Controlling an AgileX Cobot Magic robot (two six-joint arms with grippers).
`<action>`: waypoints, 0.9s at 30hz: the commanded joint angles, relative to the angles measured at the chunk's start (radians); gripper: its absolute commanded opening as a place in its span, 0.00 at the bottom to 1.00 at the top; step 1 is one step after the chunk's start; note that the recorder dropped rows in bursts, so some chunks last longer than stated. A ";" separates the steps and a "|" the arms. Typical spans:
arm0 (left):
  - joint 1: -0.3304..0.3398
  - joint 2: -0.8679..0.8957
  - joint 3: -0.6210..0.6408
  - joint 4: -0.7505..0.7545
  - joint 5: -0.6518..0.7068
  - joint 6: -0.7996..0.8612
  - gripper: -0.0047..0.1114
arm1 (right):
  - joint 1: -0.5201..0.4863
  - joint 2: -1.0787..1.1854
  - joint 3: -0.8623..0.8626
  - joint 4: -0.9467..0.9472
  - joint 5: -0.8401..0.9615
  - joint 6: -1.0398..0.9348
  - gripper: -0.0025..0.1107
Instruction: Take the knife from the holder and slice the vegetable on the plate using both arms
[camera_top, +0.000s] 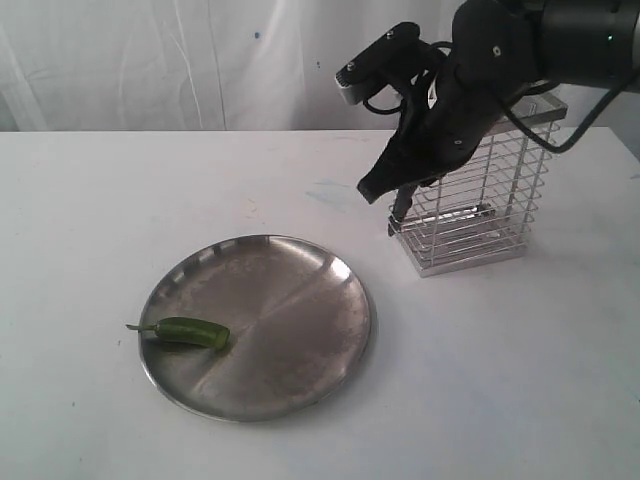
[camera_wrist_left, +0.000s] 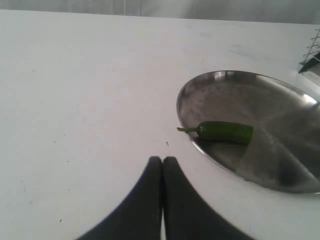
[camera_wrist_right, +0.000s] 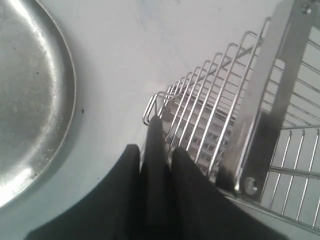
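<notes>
The green chili pepper (camera_top: 190, 331) lies on the left part of the steel plate (camera_top: 340, 275), stem pointing left; the left wrist view shows the same pepper (camera_wrist_left: 224, 132) on the plate (camera_wrist_left: 280, 105). My right gripper (camera_top: 385, 188) hangs in front of the wire holder (camera_top: 480, 200), shut on the black knife (camera_top: 400, 212), whose dark end points down beside the holder's left wall. In the right wrist view the knife (camera_wrist_right: 154, 127) sticks out between the fingers of that gripper (camera_wrist_right: 156, 150), next to the holder (camera_wrist_right: 215, 115). My left gripper (camera_wrist_left: 162, 161) is shut and empty, over bare table short of the plate.
White tabletop (camera_top: 100, 220) surrounds the plate, with a white curtain (camera_top: 150, 60) behind. The holder stands at the back right. The plate's rim (camera_wrist_right: 70, 100) lies a short way from the holder's base.
</notes>
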 joint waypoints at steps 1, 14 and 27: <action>0.003 -0.005 0.005 -0.003 0.001 -0.004 0.04 | 0.005 -0.050 -0.006 0.017 0.003 0.046 0.12; 0.003 -0.005 0.005 -0.003 0.001 -0.004 0.04 | 0.005 -0.259 -0.005 0.034 0.167 0.046 0.12; 0.003 -0.005 0.005 -0.003 0.001 -0.004 0.04 | 0.085 -0.525 0.056 0.190 0.178 0.058 0.12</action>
